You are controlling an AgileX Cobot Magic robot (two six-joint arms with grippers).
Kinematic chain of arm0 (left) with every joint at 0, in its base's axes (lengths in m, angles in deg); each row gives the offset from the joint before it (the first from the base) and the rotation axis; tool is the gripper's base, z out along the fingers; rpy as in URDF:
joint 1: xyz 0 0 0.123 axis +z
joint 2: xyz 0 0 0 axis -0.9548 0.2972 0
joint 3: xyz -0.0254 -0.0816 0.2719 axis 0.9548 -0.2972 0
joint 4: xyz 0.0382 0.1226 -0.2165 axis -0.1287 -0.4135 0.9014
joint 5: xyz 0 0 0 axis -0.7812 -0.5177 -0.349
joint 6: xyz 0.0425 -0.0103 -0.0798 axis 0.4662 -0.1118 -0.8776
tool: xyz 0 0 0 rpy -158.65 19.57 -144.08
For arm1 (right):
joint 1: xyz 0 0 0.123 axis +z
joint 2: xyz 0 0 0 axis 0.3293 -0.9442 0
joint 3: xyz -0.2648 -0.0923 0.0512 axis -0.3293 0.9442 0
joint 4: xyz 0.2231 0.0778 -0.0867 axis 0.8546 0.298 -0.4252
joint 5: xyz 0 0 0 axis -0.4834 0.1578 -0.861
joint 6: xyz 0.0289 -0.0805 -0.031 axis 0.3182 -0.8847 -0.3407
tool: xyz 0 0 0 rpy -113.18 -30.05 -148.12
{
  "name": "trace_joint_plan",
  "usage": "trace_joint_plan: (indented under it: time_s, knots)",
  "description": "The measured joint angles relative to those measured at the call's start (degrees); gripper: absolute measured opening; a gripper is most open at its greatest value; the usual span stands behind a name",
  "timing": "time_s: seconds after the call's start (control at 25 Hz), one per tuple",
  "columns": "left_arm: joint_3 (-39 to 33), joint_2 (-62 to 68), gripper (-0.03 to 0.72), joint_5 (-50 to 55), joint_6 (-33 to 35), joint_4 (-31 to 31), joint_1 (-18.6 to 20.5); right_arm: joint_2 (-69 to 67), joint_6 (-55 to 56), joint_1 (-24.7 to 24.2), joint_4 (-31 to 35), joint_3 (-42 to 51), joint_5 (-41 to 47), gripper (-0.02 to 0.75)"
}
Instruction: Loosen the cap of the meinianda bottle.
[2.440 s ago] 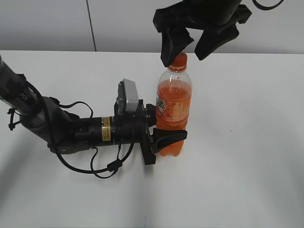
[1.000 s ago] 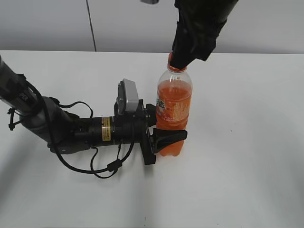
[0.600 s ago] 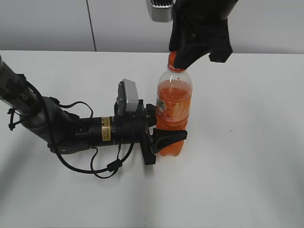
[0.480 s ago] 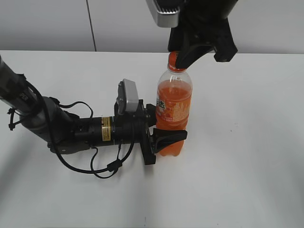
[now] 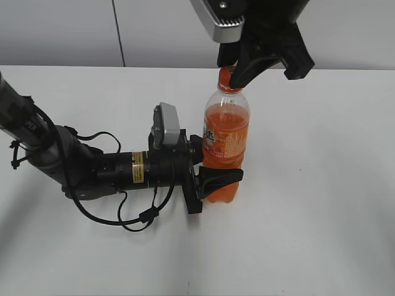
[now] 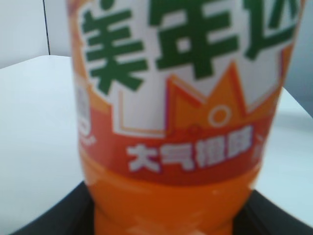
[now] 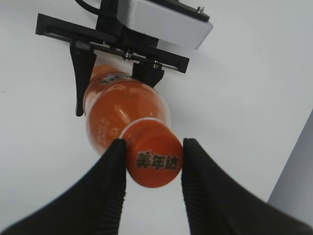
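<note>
The meinianda bottle (image 5: 226,139) stands upright on the white table, full of orange drink. My left gripper (image 5: 216,182) lies low on the table and is shut on the bottle's waisted lower body; in the left wrist view the bottle's label (image 6: 181,122) fills the frame above the jaws (image 6: 171,226). My right gripper (image 5: 234,71) comes down from above and is shut on the orange cap (image 5: 224,76). In the right wrist view both black fingers (image 7: 154,143) press the sides of the cap (image 7: 154,162), with the bottle (image 7: 122,110) and the left gripper (image 7: 116,68) below.
The white table (image 5: 308,216) spreads around the bottle. The left arm and its looping cables (image 5: 92,172) lie across the left half. A grey wall (image 5: 154,31) runs behind the table's far edge.
My right gripper had open jaws around the cap, then closed on it and turned about it; its wrist camera has swung into view. The bottle and left arm have not moved.
</note>
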Motion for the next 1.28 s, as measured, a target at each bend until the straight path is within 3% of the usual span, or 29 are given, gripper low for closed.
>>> trace_joint_plan:
  time_s: [0.16,0.36,0.48,0.6,0.92,1.08,1.28]
  knots:
    - [0.0,0.0,0.384,0.0,-0.05,0.0,0.0,0.0,3.54,0.0,-0.13,0.0,0.0,0.276]
    - [0.0,0.0,0.384,-0.06,-0.1,0.01,0.0,-0.07,12.69,0.0,-1.33,0.0,0.05,0.477]
    - [0.0,0.0,0.384,0.0,-0.1,0.01,0.0,0.53,20.84,0.0,-1.03,0.0,0.05,0.528]
    - [0.0,0.0,0.384,-0.05,-0.1,0.01,0.0,2.26,32.06,0.0,0.69,0.0,0.05,0.54]
    - [0.0,0.0,0.384,0.0,-0.1,0.01,0.0,4.91,76.62,0.0,1.12,0.0,0.11,0.543]
    - [0.0,0.0,0.384,0.0,-0.1,0.01,0.0,4.91,86.99,0.0,1.33,0.0,0.11,0.543]
    - [0.0,0.0,0.384,0.0,-0.1,0.06,0.0,4.91,90.99,0.0,1.35,0.0,0.11,0.543]
